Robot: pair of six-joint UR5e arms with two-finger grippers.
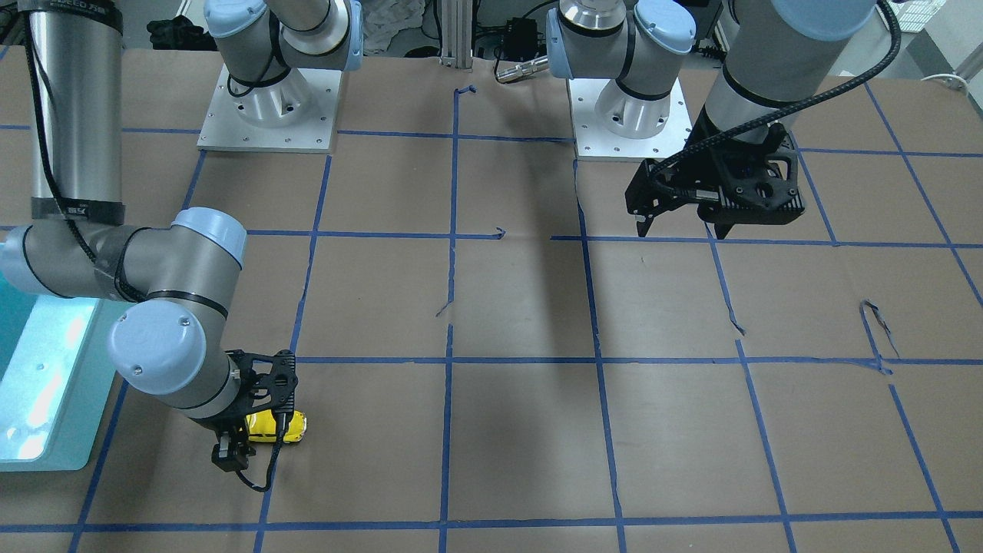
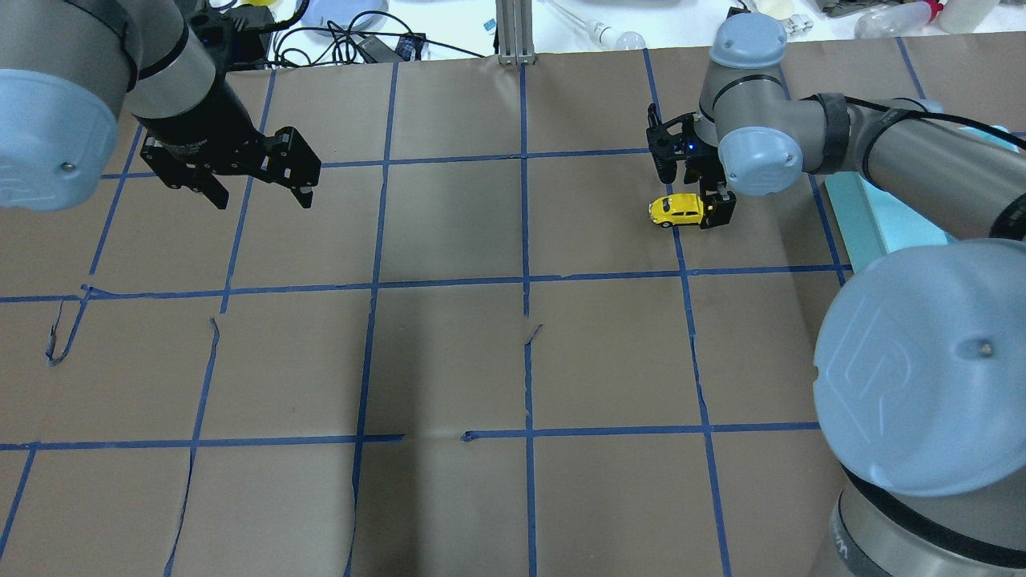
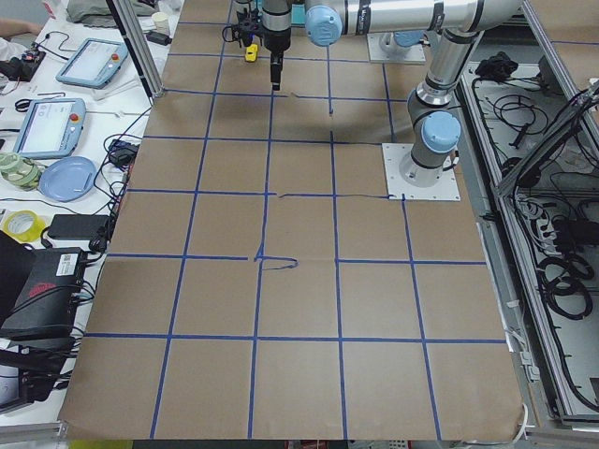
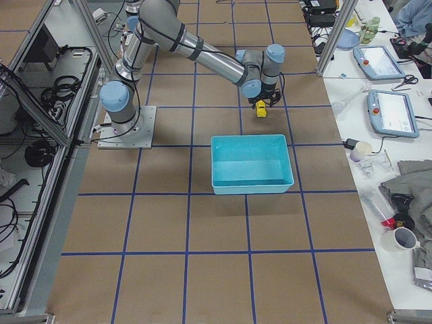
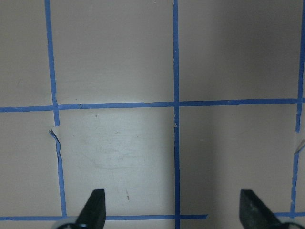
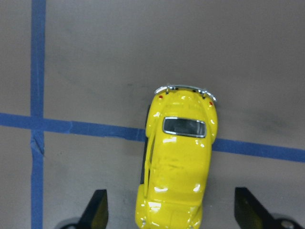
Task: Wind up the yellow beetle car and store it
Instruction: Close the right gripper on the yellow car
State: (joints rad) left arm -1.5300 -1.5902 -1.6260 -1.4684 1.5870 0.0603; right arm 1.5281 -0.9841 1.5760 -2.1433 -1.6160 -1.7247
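Brown table (image 2: 449, 361): right gripper (image 6: 172, 212) points down, spread astride yellow beetle car (image 6: 178, 162); left gripper (image 5: 174, 207) hovers spread, empty.

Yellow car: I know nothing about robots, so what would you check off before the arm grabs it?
1. Car upright on its wheels: ok.
2. Right tool open: ok.
3. Car between the right tool's fingers, one on each side and neither touching it: ok.
4. Right tool low enough to close on the car's body: cannot tell.
5. Left tool open, holding nothing, far from the car: ok.
6. Bin standing open-topped near the car: ok.
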